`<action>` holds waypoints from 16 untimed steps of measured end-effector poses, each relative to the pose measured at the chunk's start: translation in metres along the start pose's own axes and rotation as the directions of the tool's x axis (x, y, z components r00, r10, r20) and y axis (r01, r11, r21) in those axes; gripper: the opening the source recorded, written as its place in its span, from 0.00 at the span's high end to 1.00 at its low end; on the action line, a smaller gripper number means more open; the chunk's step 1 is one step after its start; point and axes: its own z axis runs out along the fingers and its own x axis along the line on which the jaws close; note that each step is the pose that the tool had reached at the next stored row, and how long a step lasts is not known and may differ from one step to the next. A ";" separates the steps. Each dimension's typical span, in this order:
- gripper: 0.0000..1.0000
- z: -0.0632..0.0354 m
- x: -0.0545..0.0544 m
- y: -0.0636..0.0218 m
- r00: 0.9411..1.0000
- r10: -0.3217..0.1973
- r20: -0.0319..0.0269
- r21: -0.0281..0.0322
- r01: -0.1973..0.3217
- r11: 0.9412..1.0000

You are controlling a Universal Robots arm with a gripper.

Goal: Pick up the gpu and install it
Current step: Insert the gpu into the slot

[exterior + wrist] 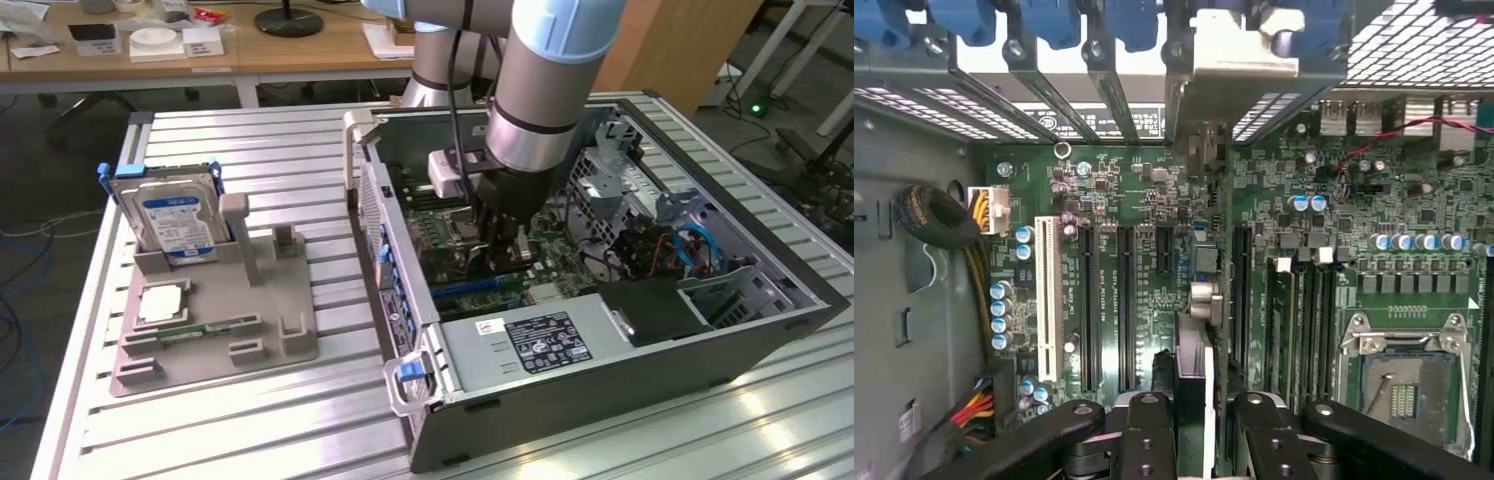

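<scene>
My gripper (491, 243) reaches down into the open computer case (747, 330), over the green motherboard (447, 225). It is shut on the gpu (470, 262), a thin dark card held on edge. In the wrist view the gpu (1195, 375) stands edge-on between my two black fingers (1144, 430). Its silvery end bracket (1239, 62) is at the case's rear slot openings. The card stands in line with the black expansion slots (1126, 300) on the motherboard (1414, 290). I cannot tell whether its lower edge touches a slot.
Beside the case, a grey holder tray (267, 340) carries an upright silver hard drive (174, 222), a green memory stick (207, 328) and a square chip (160, 303). Inside the case are the power supply (547, 342), drive cage (627, 180), yellow cables (979, 215) and an empty CPU socket (1399, 375).
</scene>
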 end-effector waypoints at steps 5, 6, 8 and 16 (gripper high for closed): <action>0.73 0.0038 0.000 0.0001 1.000 0.000 0.000 0.002 0.000 1.000; 0.73 0.0039 0.000 0.0002 1.000 0.000 0.000 0.002 0.000 1.000; 0.73 0.0040 0.000 0.0006 1.000 0.000 0.000 0.003 0.000 1.000; 0.73 0.0047 0.000 0.0071 1.000 0.000 0.000 0.004 0.000 1.000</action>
